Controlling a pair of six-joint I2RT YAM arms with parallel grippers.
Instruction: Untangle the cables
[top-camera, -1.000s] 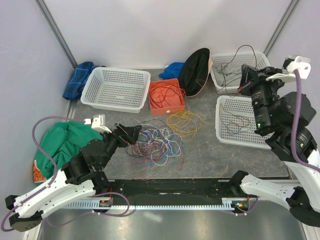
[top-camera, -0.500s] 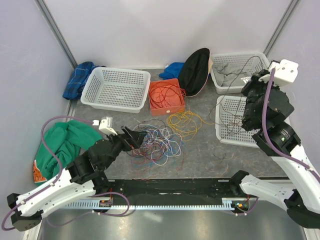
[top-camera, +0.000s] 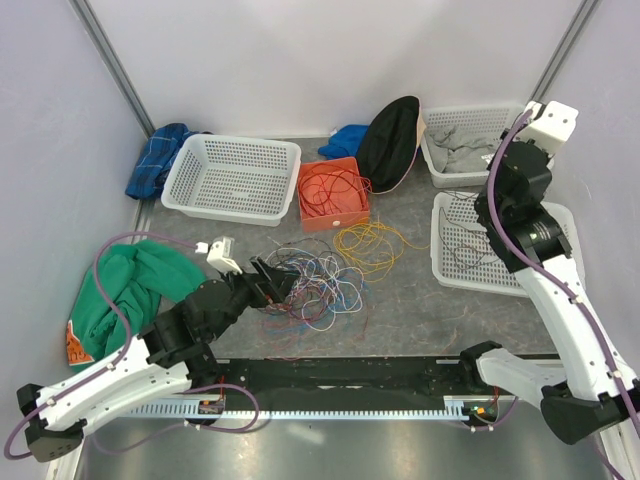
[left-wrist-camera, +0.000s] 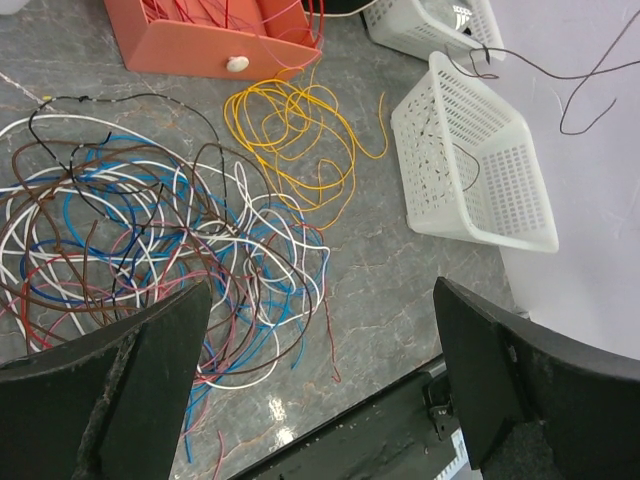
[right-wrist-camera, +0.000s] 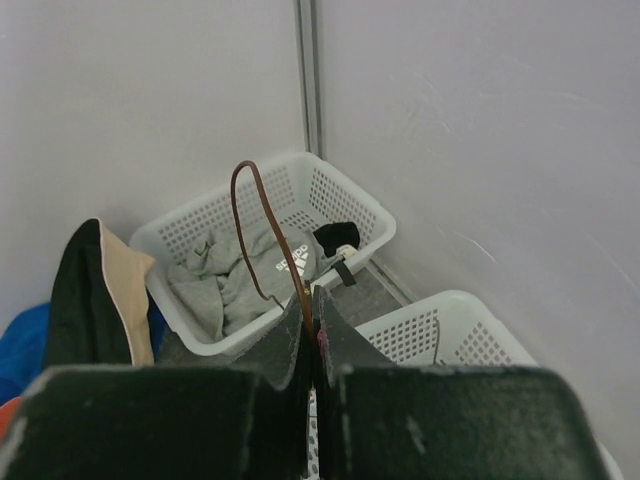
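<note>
Overhead and wrist views of the table. The cables lie as a loose tangle of white, blue, brown, red and purple loops on the grey table, near its middle and slightly left. In the left wrist view the same tangle fills the left half of the picture. The left pincer sits at the tangle's left edge, its two fingers spread wide with nothing between them, and in its own camera they frame the near right part of the tangle. A separate bunch of yellow wires lies just right of the tangle, touching its far right edge. Beyond it is an orange box holding red wires. The right pincer hangs over the near right basket. Its fingers are pressed together and pinch a brown wire, which arches up in a loop. Behind that loop, the far right basket holds a grey garment. An empty white basket stands far left, and a green cloth lies at the left edge.
</note>
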